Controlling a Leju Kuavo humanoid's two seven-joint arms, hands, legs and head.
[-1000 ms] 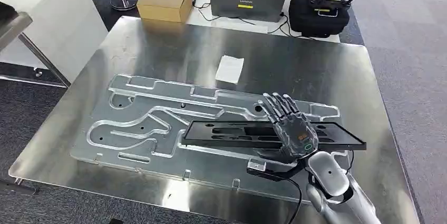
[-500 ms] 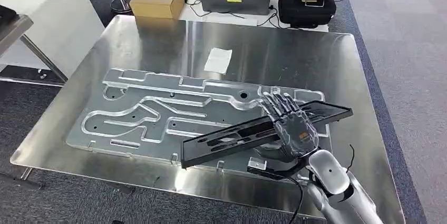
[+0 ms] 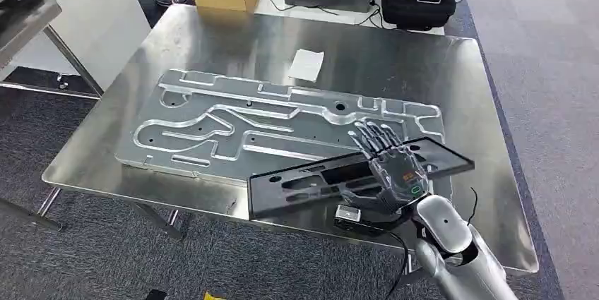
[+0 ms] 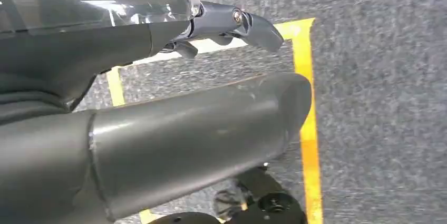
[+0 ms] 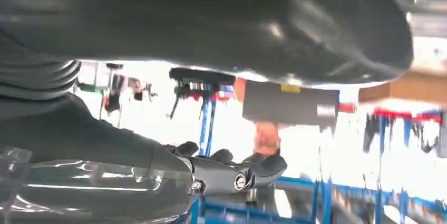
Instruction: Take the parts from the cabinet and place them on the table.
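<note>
Right hand [image 3: 393, 169] grips the black part [image 3: 357, 176], now swung tilted over the table's [image 3: 212, 39] near edge; placement nears. Left hand [image 4: 158, 76]: empty, over the floor.

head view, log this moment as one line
right hand: holds black slotted part, tilted | part over steel table near edge | left hand: hanging over floor

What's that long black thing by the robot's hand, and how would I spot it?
Start at the shiny steel table and the big silver machined plate lying on it. At the table's near edge, under the right hand, a flat black panel with long cut-out slots sits slanted. It is the only dark, matte piece on the table.
</note>
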